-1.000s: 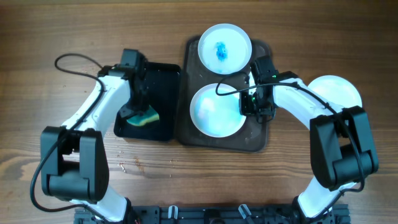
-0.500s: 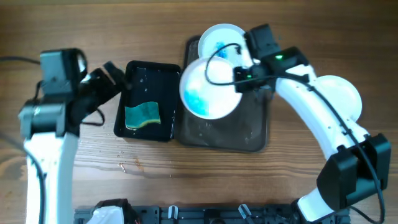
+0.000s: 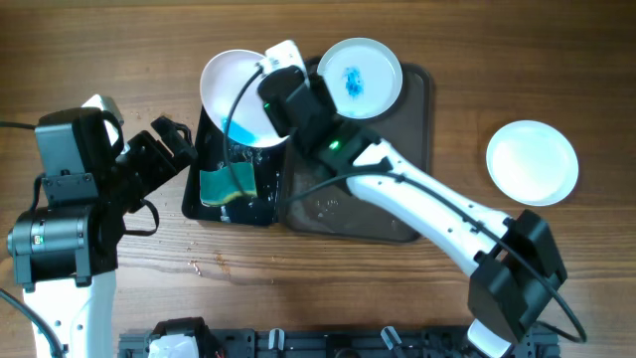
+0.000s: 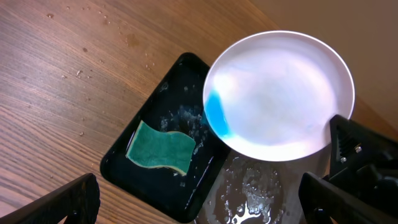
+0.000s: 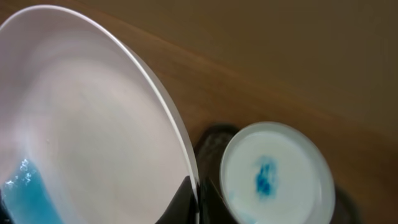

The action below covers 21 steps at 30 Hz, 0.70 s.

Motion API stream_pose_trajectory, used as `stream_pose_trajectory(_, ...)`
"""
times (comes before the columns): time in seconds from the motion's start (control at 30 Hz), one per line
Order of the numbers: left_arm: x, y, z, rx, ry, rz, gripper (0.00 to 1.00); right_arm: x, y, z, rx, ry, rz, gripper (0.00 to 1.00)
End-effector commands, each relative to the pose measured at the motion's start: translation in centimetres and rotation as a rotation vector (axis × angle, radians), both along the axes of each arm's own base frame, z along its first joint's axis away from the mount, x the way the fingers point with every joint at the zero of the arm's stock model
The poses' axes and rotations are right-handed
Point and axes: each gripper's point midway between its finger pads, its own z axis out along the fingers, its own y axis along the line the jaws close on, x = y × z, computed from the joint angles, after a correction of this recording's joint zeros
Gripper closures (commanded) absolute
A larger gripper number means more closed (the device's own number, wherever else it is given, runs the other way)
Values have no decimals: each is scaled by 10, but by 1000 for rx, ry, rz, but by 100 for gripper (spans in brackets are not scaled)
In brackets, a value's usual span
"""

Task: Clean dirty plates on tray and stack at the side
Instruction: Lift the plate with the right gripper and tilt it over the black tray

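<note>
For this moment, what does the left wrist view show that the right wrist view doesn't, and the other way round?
Only the left wrist view shows the green sponge lying in the black tray. Only the right wrist view shows a second plate with a blue stain near its centre. Both views show the held plate, tilted, with blue liquid pooled at its low edge and the right pincer gripping its rim.

The container (image 4: pixel 165 102) sat on the surface (image 3: pixel 99 50) just left of the tray (image 3: pixel 417 199), the sponge (image 3: pixel 227 185) lying in it. The held plate (image 3: pixel 234 89) hung over the container's far end, pinched in the right hand (image 5: pixel 198 198). A second plate (image 3: pixel 360 75) lay at the tray's far end; a third plate (image 3: pixel 532 161) rested on the surface, well right of the tray.
</note>
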Motion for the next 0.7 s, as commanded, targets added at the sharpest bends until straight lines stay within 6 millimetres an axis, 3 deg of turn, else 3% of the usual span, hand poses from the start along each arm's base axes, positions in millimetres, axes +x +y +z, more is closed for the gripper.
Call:
stream_pose_trajectory(0.0, 1, -1, 5, -14, -12, 0, 0, -5, -4, 30, -245, -175, -48, 96)
stream_pose_trajectory(0.23, 0, -1, 5, -14, -12, 0, 0, -30, 17, 47, -405, -272, 0, 96)
stream_pose_trajectory(0.67, 1, -1, 5, -14, -12, 0, 0, -31, 16, 50, -428, -285, -12, 96)
